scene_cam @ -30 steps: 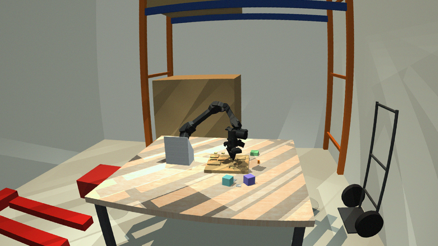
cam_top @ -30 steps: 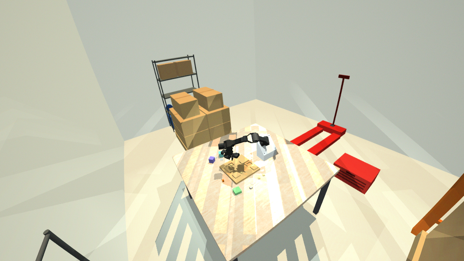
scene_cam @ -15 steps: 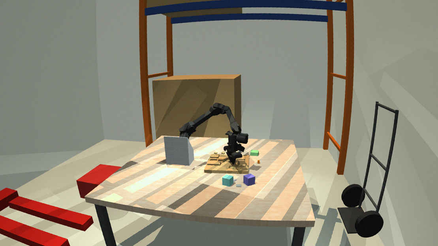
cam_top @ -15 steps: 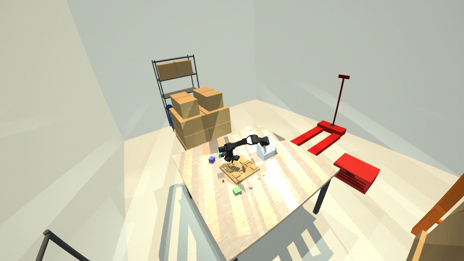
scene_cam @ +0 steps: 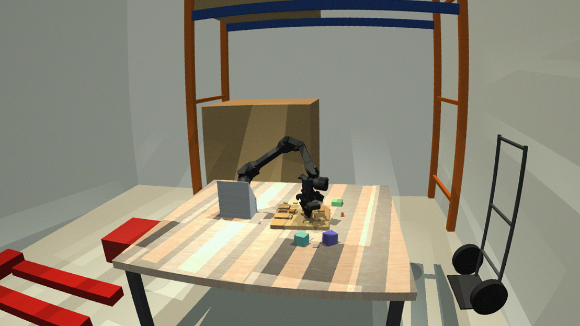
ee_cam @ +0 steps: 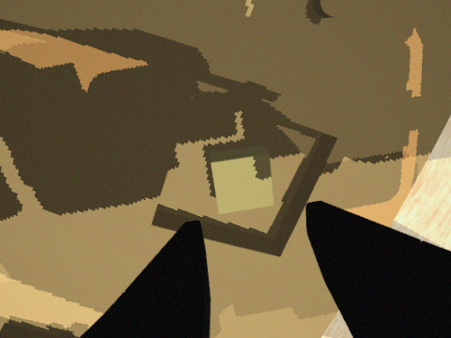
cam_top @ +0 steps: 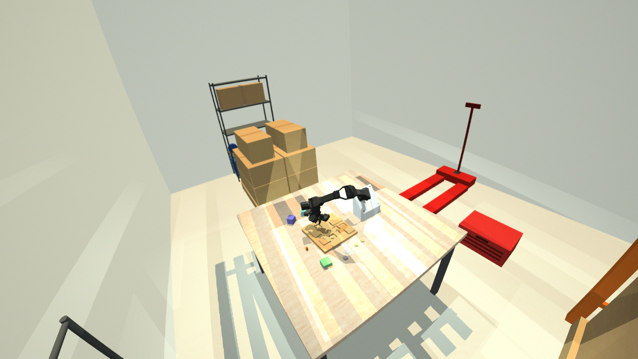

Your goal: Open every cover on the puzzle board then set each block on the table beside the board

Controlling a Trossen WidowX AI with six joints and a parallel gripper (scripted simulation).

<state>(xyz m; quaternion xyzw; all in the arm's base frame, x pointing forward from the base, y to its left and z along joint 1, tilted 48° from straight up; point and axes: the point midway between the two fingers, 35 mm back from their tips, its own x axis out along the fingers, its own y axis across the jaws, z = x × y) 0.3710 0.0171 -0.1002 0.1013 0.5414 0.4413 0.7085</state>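
The tan puzzle board (cam_top: 327, 247) (scene_cam: 286, 226) (ee_cam: 268, 282) lies on the table. My gripper (cam_top: 319, 222) (scene_cam: 308, 216) (ee_cam: 255, 225) is partly open and empty, low over the board. In the wrist view a yellow-green block (ee_cam: 240, 188) sits in a well, just ahead of the fingertips. A teal cube (cam_top: 303, 213) (scene_cam: 301, 239), an indigo cube (cam_top: 291, 219) (scene_cam: 329, 238) and a flat green block (cam_top: 326, 262) (scene_cam: 336, 203) rest on the table, clear of the board. Raised tan pieces stand on the board; shadow and size hide which covers are open.
A small orange piece (cam_top: 306, 248) (scene_cam: 342, 214) lies beside the board. Small grey (cam_top: 345, 257) (scene_cam: 316, 246) and yellow (cam_top: 356, 244) pieces lie on the table. A pale wedge-shaped housing (cam_top: 366, 205) (scene_cam: 235, 200) stands by the arm's base.
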